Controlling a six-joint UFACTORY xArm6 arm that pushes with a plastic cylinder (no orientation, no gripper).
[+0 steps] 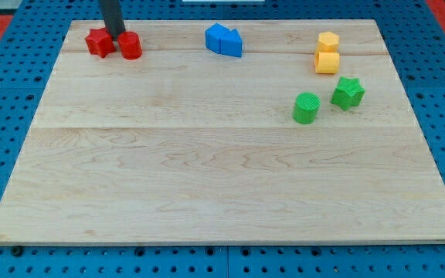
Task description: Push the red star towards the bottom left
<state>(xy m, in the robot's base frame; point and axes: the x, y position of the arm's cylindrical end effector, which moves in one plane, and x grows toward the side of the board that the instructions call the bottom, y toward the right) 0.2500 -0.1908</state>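
Observation:
The red star [98, 42] lies near the top left corner of the wooden board [222, 177]. A red cylinder [130, 45] stands just to its right. My tip [117, 35] comes down from the view's top and ends between the two red blocks, at their upper side, close to or touching both.
Two blue blocks [223, 40] sit together at the top middle. Two yellow blocks [327, 53] are stacked in line at the top right. A green cylinder [306, 107] and a green star [348, 93] lie below them on the right. Blue pegboard surrounds the board.

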